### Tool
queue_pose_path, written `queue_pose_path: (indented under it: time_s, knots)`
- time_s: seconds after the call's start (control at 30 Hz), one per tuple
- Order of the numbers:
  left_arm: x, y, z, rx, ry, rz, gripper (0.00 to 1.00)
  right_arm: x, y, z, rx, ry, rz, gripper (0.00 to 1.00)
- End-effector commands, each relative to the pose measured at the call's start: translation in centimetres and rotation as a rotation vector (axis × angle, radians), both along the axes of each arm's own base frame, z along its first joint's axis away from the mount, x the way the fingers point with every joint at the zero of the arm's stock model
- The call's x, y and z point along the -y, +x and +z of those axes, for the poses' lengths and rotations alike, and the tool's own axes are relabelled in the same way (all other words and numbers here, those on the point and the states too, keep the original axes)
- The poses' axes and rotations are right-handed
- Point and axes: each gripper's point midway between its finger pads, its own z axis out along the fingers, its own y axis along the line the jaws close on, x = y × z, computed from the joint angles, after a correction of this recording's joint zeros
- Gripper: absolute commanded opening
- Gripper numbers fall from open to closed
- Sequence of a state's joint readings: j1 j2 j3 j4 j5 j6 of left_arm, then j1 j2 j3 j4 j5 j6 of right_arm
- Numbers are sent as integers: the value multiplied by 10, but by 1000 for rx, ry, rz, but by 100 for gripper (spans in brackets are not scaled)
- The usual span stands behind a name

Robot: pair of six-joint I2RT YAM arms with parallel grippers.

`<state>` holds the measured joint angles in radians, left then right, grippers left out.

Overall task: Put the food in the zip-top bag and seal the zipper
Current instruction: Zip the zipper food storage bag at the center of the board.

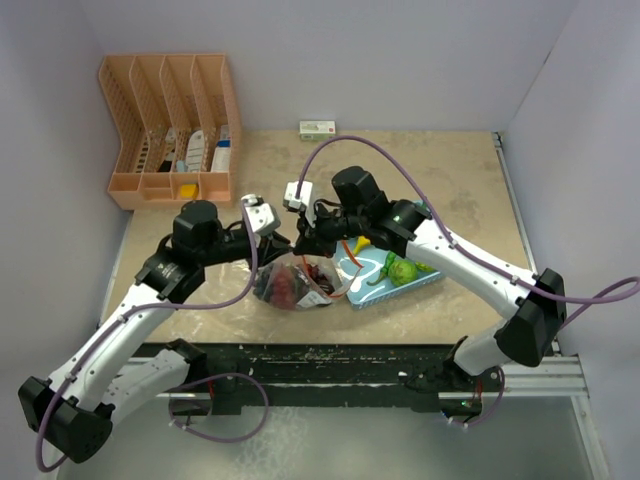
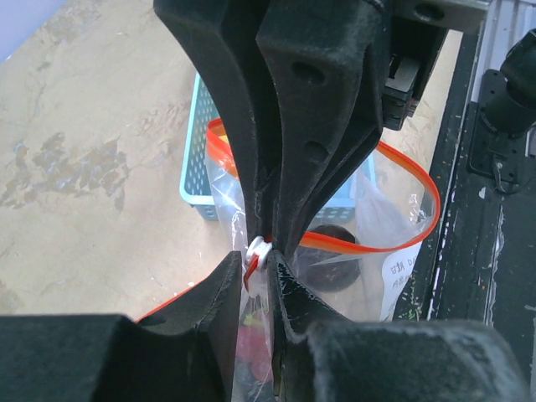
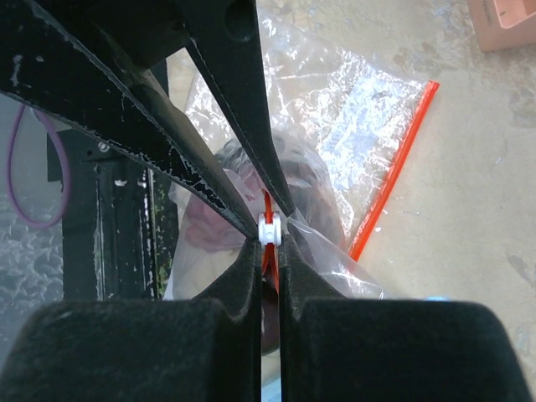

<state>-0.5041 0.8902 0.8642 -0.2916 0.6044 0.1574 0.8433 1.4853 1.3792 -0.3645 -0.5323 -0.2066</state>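
The clear zip-top bag lies at the table's front middle. Dark red and purple food shows inside it. Both grippers meet above its mouth. My right gripper is shut on the orange-red zipper, just below its white slider. My left gripper faces it from the other side. Its jaws stand slightly apart, so it is open, with bag film and the slider between the tips. The zipper loops open to the right. A round green fruit and a banana lie in the basket.
The light-blue basket sits right of the bag, touching it. An orange desk organizer stands at the back left and a small box at the back wall. The table's black front rail is close in front of the bag.
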Motion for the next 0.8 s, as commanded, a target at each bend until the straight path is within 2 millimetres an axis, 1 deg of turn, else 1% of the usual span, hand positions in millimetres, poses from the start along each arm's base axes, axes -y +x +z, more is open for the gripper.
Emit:
queue_pose_path:
  time_s: [0.0, 0.3, 0.4, 0.5, 0.6, 0.77]
  knots:
    - [8, 4, 13, 84, -16, -64, 22, 1, -8, 32, 35, 61, 34, 0]
    - [8, -25, 7, 87, -34, -170, 22, 5, -5, 35, 54, 52, 15, 0]
    - [7, -27, 2, 75, -25, -175, 22, 5, -6, 36, 55, 56, 17, 0]
    - [5, -30, -7, 32, 5, -173, 22, 5, -6, 37, 56, 58, 16, 0]
    - [6, -39, -6, 17, -19, -206, 22, 6, -5, 36, 57, 54, 13, 0]
    - [3, -52, -3, 16, -26, -230, 22, 5, -4, 35, 59, 47, 10, 0]
